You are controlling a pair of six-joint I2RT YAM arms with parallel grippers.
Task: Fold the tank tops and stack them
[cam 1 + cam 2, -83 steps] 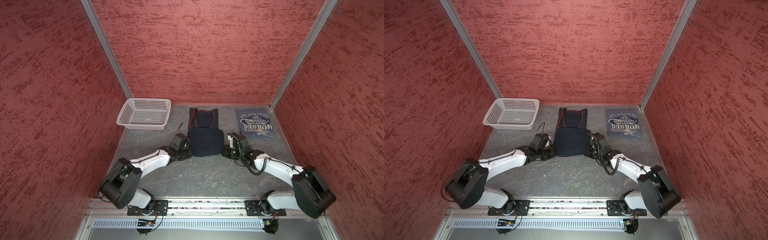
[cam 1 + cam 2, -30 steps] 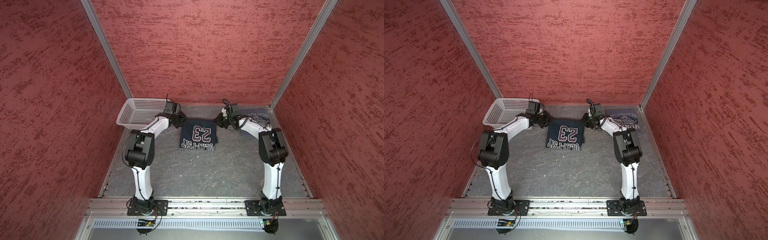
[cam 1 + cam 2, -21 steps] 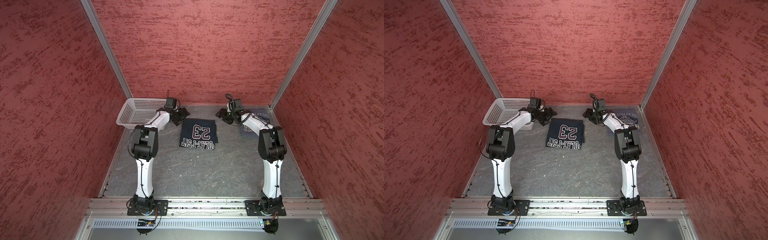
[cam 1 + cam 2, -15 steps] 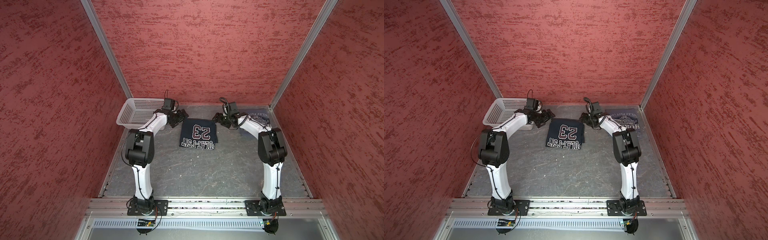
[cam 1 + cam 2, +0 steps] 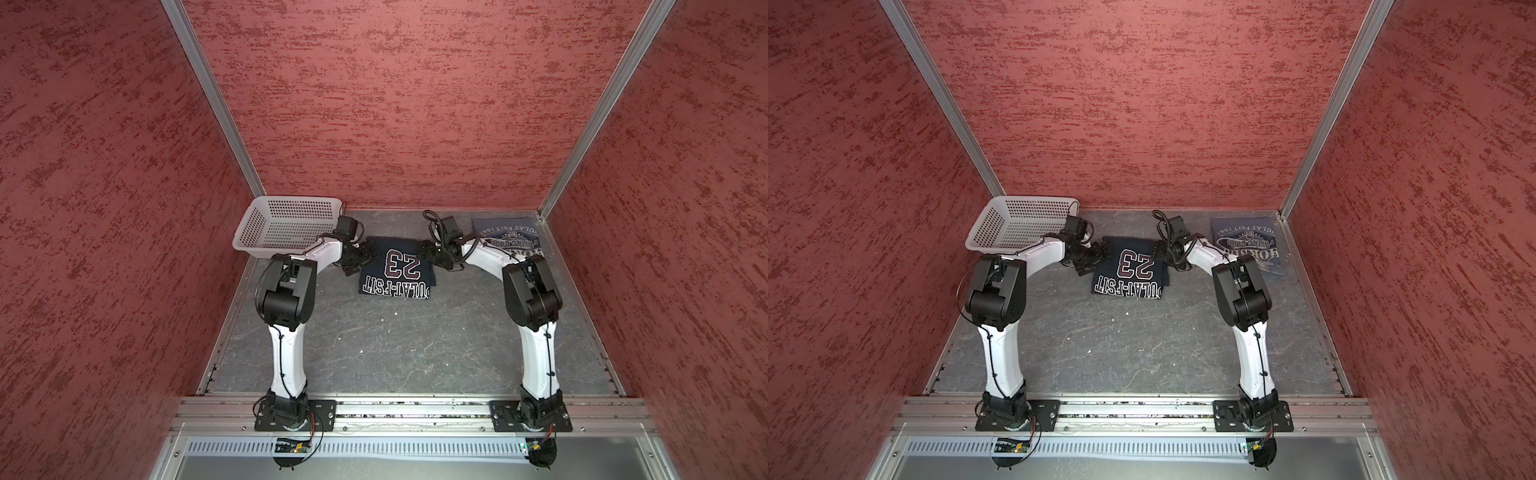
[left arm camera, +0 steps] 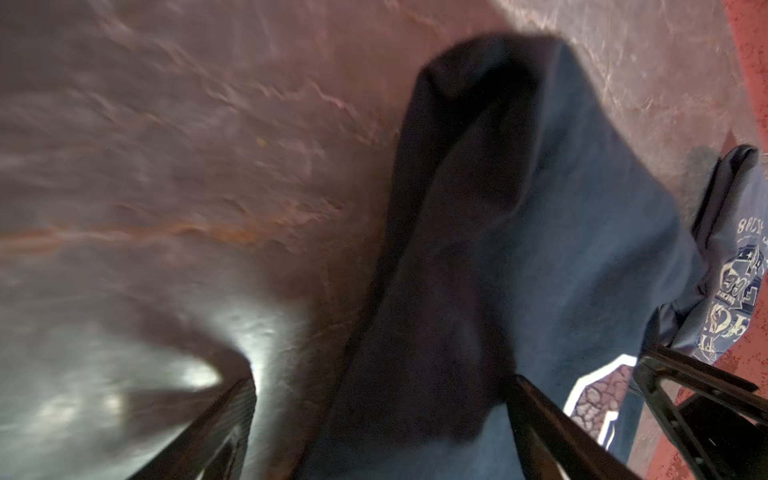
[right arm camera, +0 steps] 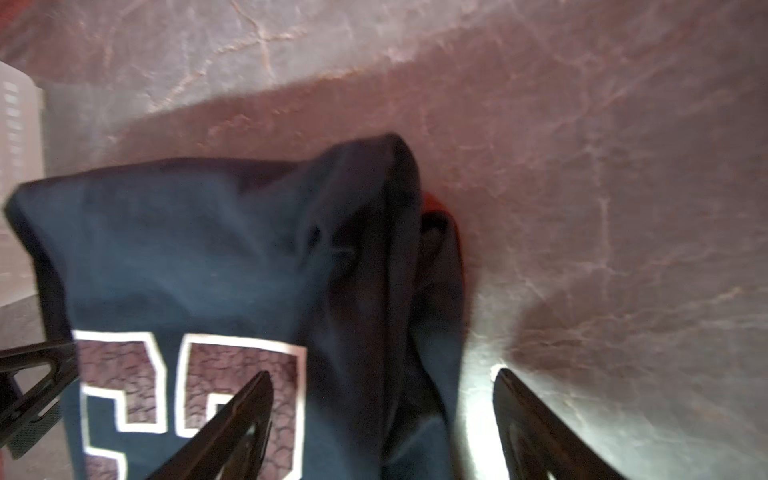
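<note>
The folded navy tank top (image 5: 395, 270) ("23" facing up) lies at the back middle of the desk (image 5: 374, 353). The left hand (image 5: 358, 261) and right hand (image 5: 430, 252) flank its side edges, both spread wide and gripping nothing. The slate-blue tank top (image 5: 513, 241) lies flat in the far right corner, well apart from the white basket (image 5: 266, 232).

Navy tank top (image 5: 397, 268) is folded into a flat rectangle, upside-down "23" print up, mid-frame in both top views. Slate-blue tank top (image 5: 1250, 245) lies folded flat to its right, whitish lettering up.
</note>
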